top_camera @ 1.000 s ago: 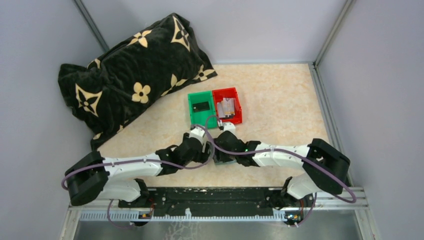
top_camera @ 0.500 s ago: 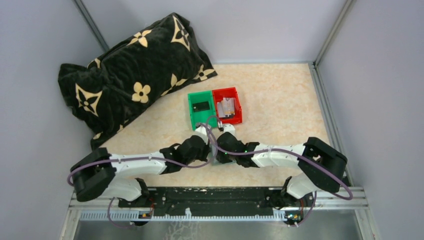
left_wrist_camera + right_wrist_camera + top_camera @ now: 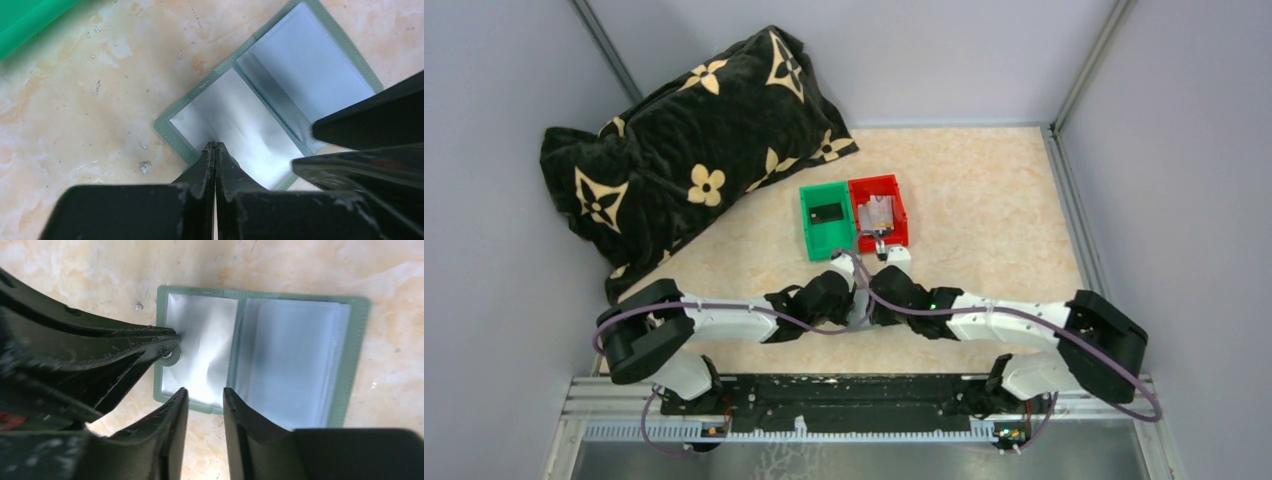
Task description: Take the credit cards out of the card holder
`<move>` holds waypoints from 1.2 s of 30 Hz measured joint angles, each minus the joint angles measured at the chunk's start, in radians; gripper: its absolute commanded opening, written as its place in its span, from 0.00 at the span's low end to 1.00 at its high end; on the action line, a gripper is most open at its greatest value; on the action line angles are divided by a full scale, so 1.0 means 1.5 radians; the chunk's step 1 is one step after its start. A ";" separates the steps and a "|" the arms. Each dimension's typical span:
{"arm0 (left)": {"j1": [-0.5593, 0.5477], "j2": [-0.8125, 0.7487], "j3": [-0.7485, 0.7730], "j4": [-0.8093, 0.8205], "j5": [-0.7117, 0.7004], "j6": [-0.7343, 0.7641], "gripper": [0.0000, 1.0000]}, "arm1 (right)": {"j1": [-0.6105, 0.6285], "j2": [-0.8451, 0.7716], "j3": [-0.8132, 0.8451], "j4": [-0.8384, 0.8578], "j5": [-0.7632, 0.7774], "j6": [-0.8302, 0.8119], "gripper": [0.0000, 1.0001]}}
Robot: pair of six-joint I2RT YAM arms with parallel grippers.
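Observation:
The card holder [image 3: 280,100] lies unfolded flat on the table, sage-green rimmed, with silvery clear sleeves [image 3: 290,355]. No card shows in the sleeves. My left gripper [image 3: 215,145] is shut, its tip resting on one panel near that panel's outer edge, where the sleeve wrinkles. The right gripper [image 3: 205,391] is open, its fingertips [image 3: 182,392] straddling the holder's near rim. From above, both grippers [image 3: 864,300] meet over the holder and hide it. A dark card [image 3: 827,212] lies in the green bin [image 3: 810,225]. A pale card with some tan [image 3: 879,215] lies in the red bin [image 3: 902,215].
The two bins stand side by side just beyond the grippers. A big black pillow with tan flowers [image 3: 684,150] fills the back left. Grey walls close the table on three sides, with a metal rail [image 3: 854,400] at the near edge.
Both arms have shifted right. My left gripper went from open to shut on the holder's panel. The right fingers narrowed, then parted again.

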 measured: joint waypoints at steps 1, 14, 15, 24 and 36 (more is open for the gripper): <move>0.000 0.003 0.001 -0.002 -0.002 -0.001 0.00 | -0.001 -0.016 0.000 -0.011 0.011 -0.002 0.39; 0.000 0.008 0.004 -0.010 -0.005 -0.004 0.00 | -0.086 -0.093 -0.022 -0.074 0.036 -0.030 0.55; 0.000 0.008 0.004 -0.010 -0.005 -0.004 0.00 | -0.086 -0.089 -0.022 -0.074 0.037 -0.032 0.55; 0.000 0.007 0.005 -0.017 0.006 -0.005 0.00 | -0.086 -0.050 -0.039 -0.057 0.027 -0.039 0.55; 0.000 -0.006 0.005 -0.030 0.007 -0.006 0.00 | -0.086 -0.046 -0.043 -0.011 -0.023 -0.038 0.51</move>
